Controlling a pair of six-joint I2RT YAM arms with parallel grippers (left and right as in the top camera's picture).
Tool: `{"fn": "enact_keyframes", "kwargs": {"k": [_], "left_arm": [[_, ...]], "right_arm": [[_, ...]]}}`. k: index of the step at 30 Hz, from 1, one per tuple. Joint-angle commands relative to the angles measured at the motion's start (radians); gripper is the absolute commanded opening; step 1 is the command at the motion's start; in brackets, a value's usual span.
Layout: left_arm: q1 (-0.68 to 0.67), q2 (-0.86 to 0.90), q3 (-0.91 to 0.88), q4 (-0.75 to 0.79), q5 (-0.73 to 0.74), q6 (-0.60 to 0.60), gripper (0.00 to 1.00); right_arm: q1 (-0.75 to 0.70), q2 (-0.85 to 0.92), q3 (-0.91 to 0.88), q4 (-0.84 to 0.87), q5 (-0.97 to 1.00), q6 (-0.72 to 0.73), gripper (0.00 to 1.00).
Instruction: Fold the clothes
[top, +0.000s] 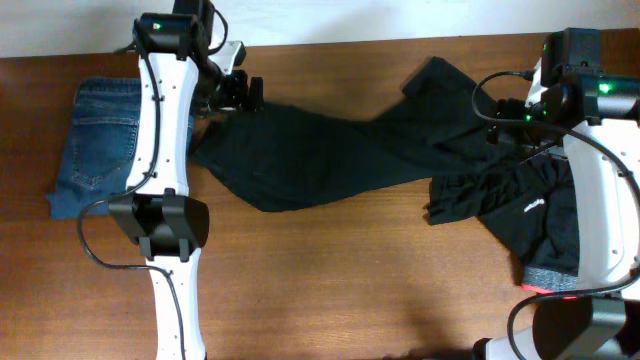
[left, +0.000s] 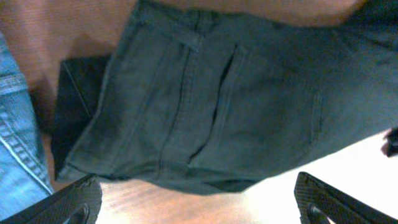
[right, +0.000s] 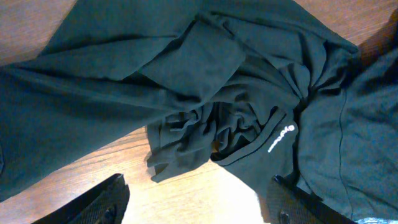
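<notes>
Across the table's (top: 350, 280) middle, the black trousers (top: 300, 150) lie spread, waist toward the left and legs running right toward the far edge. The waist edge sits just beside the folded blue jeans (top: 100, 130) at far left.

Left gripper (top: 243, 95) hangs over the waist end. Its wrist view shows 2 fingers (left: 68, 199) wide apart with nothing between them and the back pocket (left: 267, 118) below.

Right gripper (top: 505, 130) is above the bunched leg fabric, jaws apart and empty. A second black garment (top: 540, 215) with a white logo (right: 281, 137) overlaps the trouser leg there, its grey band near the right arm.

Bare wood runs along the near side between the 2 arms. The far edge is crowded by the jeans and a trouser leg.
</notes>
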Motion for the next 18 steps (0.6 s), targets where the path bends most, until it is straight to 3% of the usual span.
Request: {"fn": "enact_keyframes", "kwargs": {"k": [1, 9, 14, 18], "left_arm": [[-0.002, -0.034, -0.002, 0.043, -0.018, -0.029, 0.99], [-0.006, -0.008, -0.008, 0.299, -0.026, -0.083, 0.99], [-0.012, 0.072, -0.019, 0.358, -0.026, -0.083, 0.99], [-0.014, 0.148, -0.019, 0.359, -0.013, -0.151, 0.99]], "right_arm": [[-0.005, -0.016, 0.016, 0.007, 0.005, 0.004, 0.76], [-0.005, -0.015, 0.016, 0.007, 0.005, 0.004, 0.76], [-0.005, -0.015, 0.016, 0.007, 0.005, 0.005, 0.76], [-0.005, -0.015, 0.016, 0.007, 0.005, 0.004, 0.76]]}}
